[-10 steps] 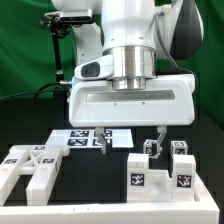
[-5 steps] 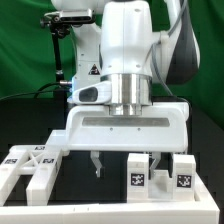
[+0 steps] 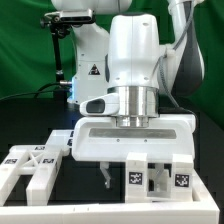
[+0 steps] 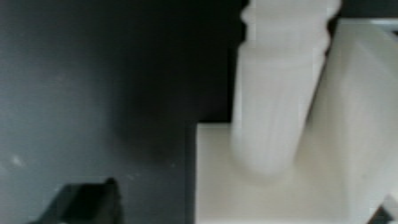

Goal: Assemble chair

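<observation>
The chair lies in separate white parts. A large cross-braced piece (image 3: 30, 165) sits at the exterior view's left. Two upright blocks with tag markers (image 3: 137, 178) (image 3: 181, 178) stand at the right. My gripper (image 3: 135, 176) is low over the nearer block, with its jaws apart. One finger (image 3: 107, 179) shows to the left of that block; the other shows in the gap between the blocks. The wrist view shows a rounded white bar (image 4: 285, 80) against a white slab (image 4: 249, 185), with one dark fingertip (image 4: 86, 203) beside them, not touching. Nothing is gripped.
The marker board (image 3: 62, 141) lies behind the parts, mostly hidden by the gripper body. A green curtain forms the backdrop. The table is black. A camera stand (image 3: 62, 40) rises at the back left.
The gripper has come down. It now stands over the left tagged block and hides the marker board's tags. The tagged blocks have moved slightly left.
</observation>
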